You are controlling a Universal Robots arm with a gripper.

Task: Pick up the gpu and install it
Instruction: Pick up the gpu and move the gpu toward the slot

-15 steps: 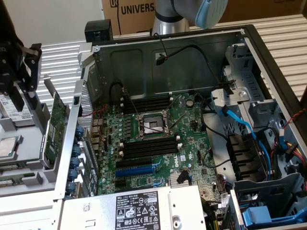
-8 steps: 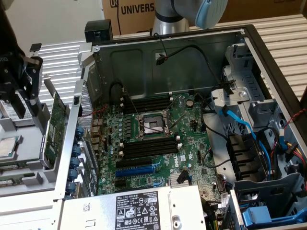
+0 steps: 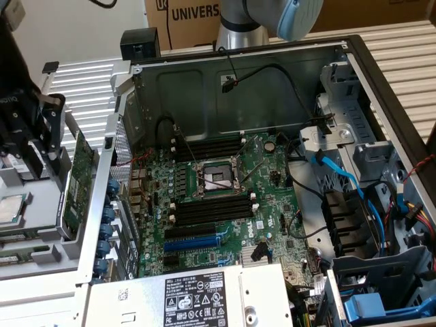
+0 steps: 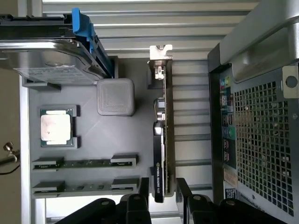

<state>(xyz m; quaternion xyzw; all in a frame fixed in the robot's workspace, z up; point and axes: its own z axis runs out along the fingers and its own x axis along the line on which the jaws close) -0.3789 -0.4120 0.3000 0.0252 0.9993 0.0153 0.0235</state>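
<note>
The black end effector (image 4: 162, 191) is hovering with its jaws parted, one on either side of the thin green circuit-board gpu with a black cooler (image 4: 162, 116). The gpu is standing on edge in a grey plastic parts tray (image 4: 119, 135), just beside the open metal computer case (image 4: 261, 154), outside its perforated wall.

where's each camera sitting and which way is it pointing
Exterior view: above the open pc case, looking down at the motherboard; the arm shows behind the pc case.
Wrist view: on the wrist, looking down along the open gripper at the gpu standing on edge in the grey tray.
Shared: the gpu, the grey tray, the cpu and the pc case.
</note>
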